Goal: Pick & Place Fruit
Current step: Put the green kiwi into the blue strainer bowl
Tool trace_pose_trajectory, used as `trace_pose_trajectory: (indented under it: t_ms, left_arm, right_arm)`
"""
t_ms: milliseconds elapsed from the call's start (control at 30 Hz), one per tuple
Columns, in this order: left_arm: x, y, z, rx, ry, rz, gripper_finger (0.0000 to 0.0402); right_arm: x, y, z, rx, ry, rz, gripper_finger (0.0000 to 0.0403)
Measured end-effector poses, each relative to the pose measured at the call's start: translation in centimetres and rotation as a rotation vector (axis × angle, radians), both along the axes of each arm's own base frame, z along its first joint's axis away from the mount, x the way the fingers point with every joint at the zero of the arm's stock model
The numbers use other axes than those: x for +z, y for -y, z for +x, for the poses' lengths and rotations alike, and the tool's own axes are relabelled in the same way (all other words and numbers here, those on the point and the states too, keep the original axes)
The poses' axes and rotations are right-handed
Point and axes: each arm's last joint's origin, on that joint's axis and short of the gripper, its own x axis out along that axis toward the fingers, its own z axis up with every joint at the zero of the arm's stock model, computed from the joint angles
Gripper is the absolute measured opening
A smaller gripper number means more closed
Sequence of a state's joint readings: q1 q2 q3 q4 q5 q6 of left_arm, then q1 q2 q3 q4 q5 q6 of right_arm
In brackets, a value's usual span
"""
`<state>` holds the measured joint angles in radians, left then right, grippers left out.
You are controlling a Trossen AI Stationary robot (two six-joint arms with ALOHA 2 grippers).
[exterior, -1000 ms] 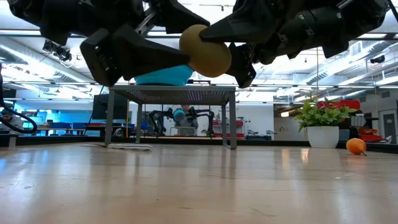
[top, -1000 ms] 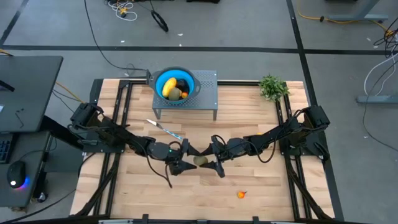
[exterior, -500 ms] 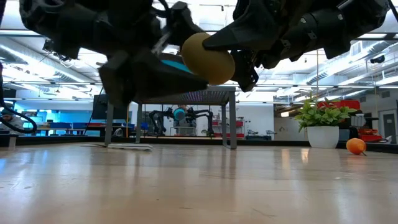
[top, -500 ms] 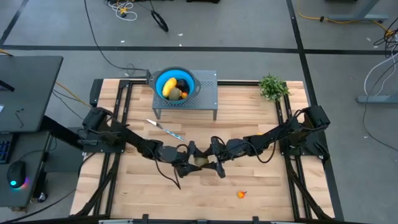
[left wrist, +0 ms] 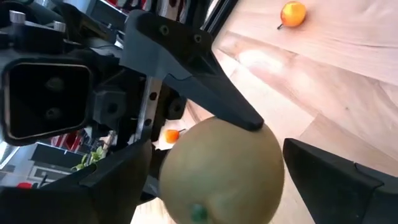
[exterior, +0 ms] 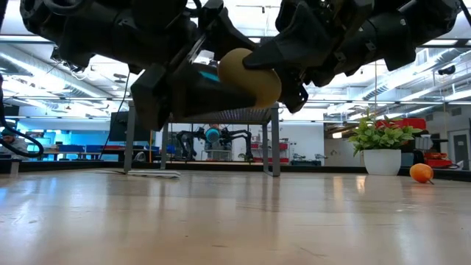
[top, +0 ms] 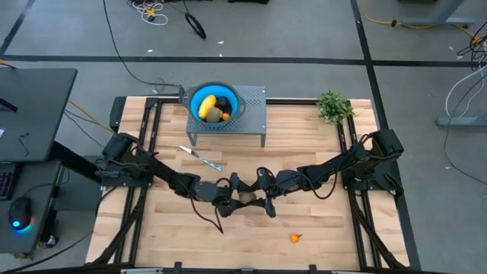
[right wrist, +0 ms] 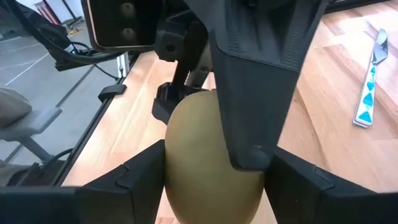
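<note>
Jaws: right gripper [top: 257, 199] clamped on the olive-brown fruit [top: 246, 198], left gripper [top: 233, 196] spread around it; handover unfinished, bowl [top: 214, 103] partly filled, orange piece [top: 295, 237] left.

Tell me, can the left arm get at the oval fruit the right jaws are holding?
Probably yes. The left gripper stands open with the fruit between its jaws, held above the table. The right gripper grips its other sides, leaving the left jaws room to close.

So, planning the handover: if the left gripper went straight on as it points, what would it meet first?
Probably the olive-brown fruit between its open fingers, held by the right gripper; depth is unclear.
</note>
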<state>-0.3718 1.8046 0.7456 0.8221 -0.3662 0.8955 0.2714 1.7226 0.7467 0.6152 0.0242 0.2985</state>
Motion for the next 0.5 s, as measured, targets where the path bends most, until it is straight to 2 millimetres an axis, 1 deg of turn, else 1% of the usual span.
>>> trace_pose_trajectory:
  t_ms: [100, 233, 367, 500]
  left_arm:
    - [-0.02, 0.24, -0.09, -0.004, -0.001, 0.001, 0.0352]
    - [-0.02, 0.31, -0.12, -0.006, -0.002, -0.002, 0.0318]
    - [-0.04, 0.3, -0.12, 0.005, -0.004, -0.043, 0.0286]
    - [-0.03, 0.29, -0.12, 0.006, -0.003, -0.048, 0.0269]
  right_arm:
    - [-0.07, 0.01, -0.03, 0.0, -0.007, -0.002, 0.0241]
    - [-0.07, 0.01, -0.02, 0.0, -0.007, -0.002, 0.0241]
    - [-0.08, 0.01, -0.03, 0.0, -0.009, 0.0, 0.0241]
    - [-0.11, 0.01, -0.04, 0.0, -0.013, 0.0, 0.0241]
